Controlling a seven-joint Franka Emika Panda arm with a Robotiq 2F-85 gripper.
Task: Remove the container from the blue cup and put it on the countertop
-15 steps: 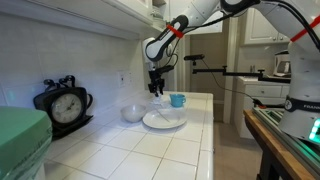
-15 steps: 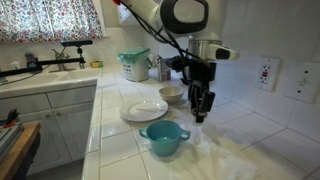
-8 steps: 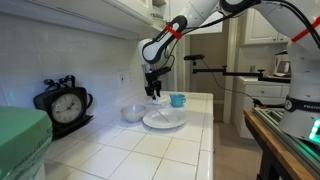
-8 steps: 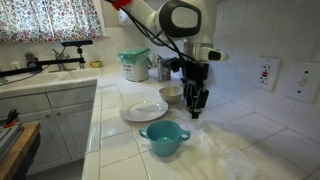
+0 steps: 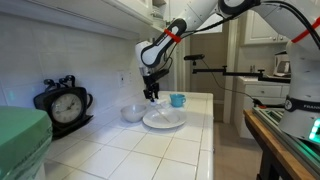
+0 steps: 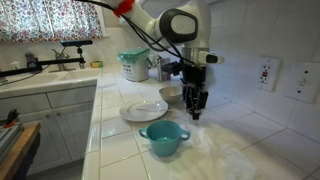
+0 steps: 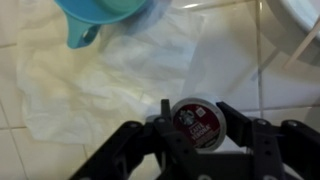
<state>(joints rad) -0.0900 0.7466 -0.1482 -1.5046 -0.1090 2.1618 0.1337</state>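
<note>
The container [image 7: 197, 124] is gripped by the closed claw [image 6: 193, 113] over the desk [image 6: 108, 146], clear of the blue cup [image 6: 163, 138]. It is best lowered straight and released only once seated flat. Open tile is seen beside the cup; the white plate [image 6: 144, 109] and the wall are to be avoided.

White arm [image 6: 150, 17] with orange-red bands ends in black gripper [image 6: 193, 110].
</note>
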